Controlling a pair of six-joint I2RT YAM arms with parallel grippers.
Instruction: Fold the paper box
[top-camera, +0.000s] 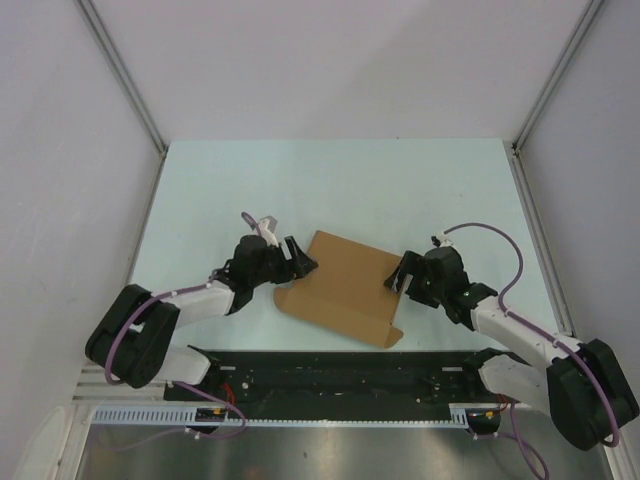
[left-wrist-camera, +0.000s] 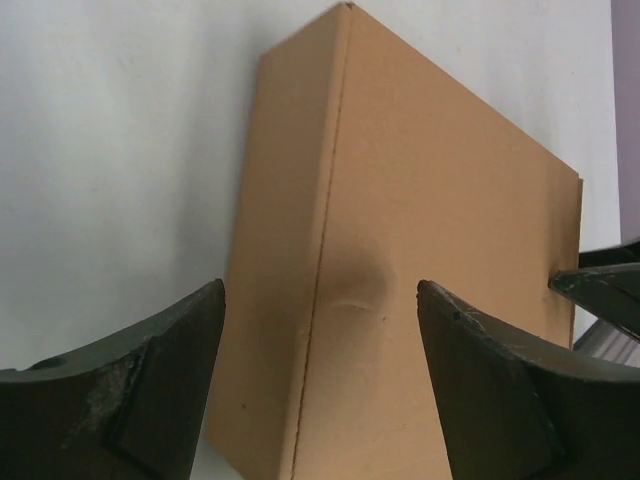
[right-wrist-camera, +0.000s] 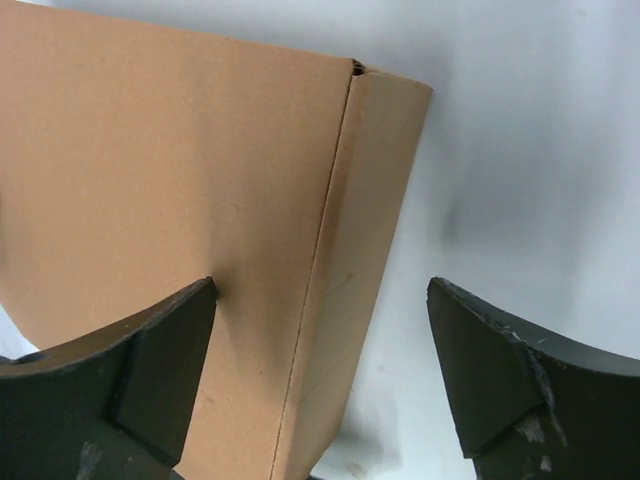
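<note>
Looking over the pale worktop (top-camera: 330, 180) between white walls (top-camera: 330, 70), I see the paper box (top-camera: 345, 288) lying mid-surface, left pincer (top-camera: 303, 255) at its 9 o'clock and right pincer (top-camera: 399, 273) at 3, both gaping wide. Wrist views crop the box's near end; whether fingertips touch cardboard I cannot tell.

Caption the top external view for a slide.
Left gripper and right gripper, both open, flank the paper box on the table.
</note>
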